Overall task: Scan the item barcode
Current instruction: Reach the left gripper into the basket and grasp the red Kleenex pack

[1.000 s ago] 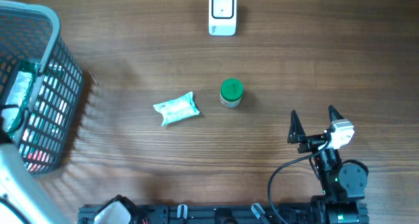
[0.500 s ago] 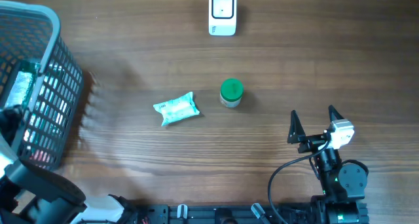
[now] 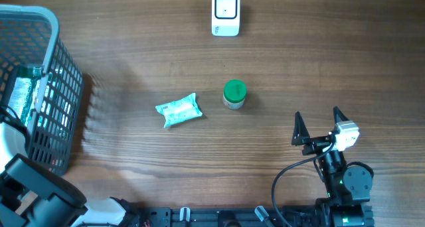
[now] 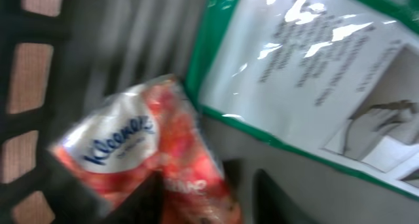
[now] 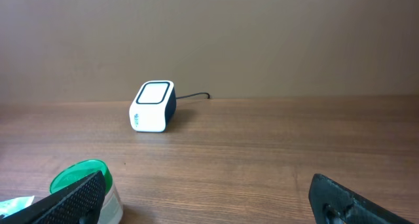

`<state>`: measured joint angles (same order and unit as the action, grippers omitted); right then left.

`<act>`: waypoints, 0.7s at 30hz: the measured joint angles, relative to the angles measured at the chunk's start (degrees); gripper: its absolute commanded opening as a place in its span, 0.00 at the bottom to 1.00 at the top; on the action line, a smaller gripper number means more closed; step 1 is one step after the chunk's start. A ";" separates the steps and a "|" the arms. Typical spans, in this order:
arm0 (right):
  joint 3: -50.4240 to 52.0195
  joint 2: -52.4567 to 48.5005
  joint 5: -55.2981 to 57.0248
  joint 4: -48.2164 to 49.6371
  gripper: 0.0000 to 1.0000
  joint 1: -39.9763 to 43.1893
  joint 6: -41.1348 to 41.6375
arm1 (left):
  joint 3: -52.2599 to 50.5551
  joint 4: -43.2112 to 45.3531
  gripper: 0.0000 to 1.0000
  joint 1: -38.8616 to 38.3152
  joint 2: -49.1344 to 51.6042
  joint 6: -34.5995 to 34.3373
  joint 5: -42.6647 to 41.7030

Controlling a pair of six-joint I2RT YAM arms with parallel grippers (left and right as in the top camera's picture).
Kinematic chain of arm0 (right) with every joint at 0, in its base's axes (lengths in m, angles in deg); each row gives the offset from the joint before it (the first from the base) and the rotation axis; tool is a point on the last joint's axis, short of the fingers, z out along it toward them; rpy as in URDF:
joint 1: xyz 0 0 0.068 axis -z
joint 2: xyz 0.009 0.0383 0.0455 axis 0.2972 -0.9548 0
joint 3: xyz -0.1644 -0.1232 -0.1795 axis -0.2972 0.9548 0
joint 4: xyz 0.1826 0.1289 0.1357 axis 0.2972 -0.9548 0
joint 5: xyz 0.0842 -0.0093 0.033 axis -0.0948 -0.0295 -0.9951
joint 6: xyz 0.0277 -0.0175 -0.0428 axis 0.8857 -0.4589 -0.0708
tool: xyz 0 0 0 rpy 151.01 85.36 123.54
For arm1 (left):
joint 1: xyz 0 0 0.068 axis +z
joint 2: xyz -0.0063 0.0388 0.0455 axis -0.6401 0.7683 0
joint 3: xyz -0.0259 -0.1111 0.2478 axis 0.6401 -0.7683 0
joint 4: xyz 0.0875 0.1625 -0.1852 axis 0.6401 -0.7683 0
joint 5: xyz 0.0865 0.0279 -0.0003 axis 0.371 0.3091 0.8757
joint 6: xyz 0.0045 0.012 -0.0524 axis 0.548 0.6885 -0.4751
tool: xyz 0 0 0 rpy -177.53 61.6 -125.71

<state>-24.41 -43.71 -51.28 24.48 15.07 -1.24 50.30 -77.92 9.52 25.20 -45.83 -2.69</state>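
inside the basket [image 4: 39, 67], the red kleenex pack [image 4: 150, 152] lies between the fingers of the left gripper [image 4: 213, 198]; clamped or not, i cannot tell.

Kleenex pack [image 4: 149, 160] red; jar lid [image 3: 234, 91] green.

You see blur in the left wrist view: the red-and-white plastic Kleenex tissue pack [image 4: 131, 142] runs off the bottom edge, left tool [image 4: 211, 196] grip unreadable.
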 measured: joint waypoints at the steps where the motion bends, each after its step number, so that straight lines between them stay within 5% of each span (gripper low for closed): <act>1: 0.00 0.00 0.00 0.00 1.00 0.00 0.00 | -0.37 -0.17 0.04 0.20 -0.04 -0.02 0.52; 9: 0.00 0.00 0.00 0.00 1.00 0.00 0.00 | 2.75 -3.65 0.04 0.28 -0.55 1.27 -0.42; 17: 0.00 0.00 0.00 0.00 1.00 0.00 0.00 | 38.10 -19.43 0.04 0.24 -3.41 4.28 -6.93; 21: 0.00 0.00 0.00 0.00 1.00 0.00 0.00 | 44.22 -22.93 0.04 0.24 -6.71 6.08 -16.17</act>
<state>-24.41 -43.71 -51.28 24.48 15.07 -1.24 94.52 -100.85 9.76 18.49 -39.75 -18.87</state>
